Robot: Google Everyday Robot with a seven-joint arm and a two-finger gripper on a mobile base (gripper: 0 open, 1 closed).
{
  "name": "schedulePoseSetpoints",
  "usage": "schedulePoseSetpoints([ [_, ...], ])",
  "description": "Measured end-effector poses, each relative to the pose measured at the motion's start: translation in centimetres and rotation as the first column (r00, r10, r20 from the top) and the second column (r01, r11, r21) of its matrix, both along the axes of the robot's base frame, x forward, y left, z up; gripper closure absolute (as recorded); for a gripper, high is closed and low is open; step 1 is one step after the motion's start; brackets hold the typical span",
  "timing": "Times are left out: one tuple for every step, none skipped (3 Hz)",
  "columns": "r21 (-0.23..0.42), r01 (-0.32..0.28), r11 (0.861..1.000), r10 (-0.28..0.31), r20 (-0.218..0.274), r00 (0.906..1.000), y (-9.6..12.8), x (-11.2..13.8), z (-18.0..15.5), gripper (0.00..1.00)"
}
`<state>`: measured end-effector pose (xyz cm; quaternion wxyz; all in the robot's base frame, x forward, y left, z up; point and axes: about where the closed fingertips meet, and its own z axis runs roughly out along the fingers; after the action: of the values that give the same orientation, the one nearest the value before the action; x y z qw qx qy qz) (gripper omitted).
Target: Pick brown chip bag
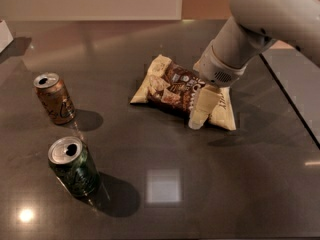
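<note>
Just one brown chip bag point(167, 84) under pincer point(196, 120); brown can point(55, 99), green can point(74, 166)

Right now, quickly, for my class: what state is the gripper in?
Gripper: down at the right half of the brown chip bag; open, holding nothing.

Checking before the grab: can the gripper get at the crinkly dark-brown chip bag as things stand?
Probably yes. The gripper hangs right at the crinkly dark-brown chip bag, over its right end, with nothing lying between them. The brown soda can and the green soda can stand well apart from it.
</note>
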<state>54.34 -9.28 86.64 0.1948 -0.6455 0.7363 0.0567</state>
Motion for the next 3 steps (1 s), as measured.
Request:
schedulePoseSetpoints([
  [-0.054,0.006,0.999,-0.004,0.039,0.9992,-0.5,1.4,-1.1,0.0],
  [-0.111,0.02,0.994,-0.014,0.057,0.9983,-0.9,2.1,-2.1,0.17],
  [-0.143,0.027,0.989,-0.018,0.064,0.9978,-1.4,2.6,-2.4,0.39],
])
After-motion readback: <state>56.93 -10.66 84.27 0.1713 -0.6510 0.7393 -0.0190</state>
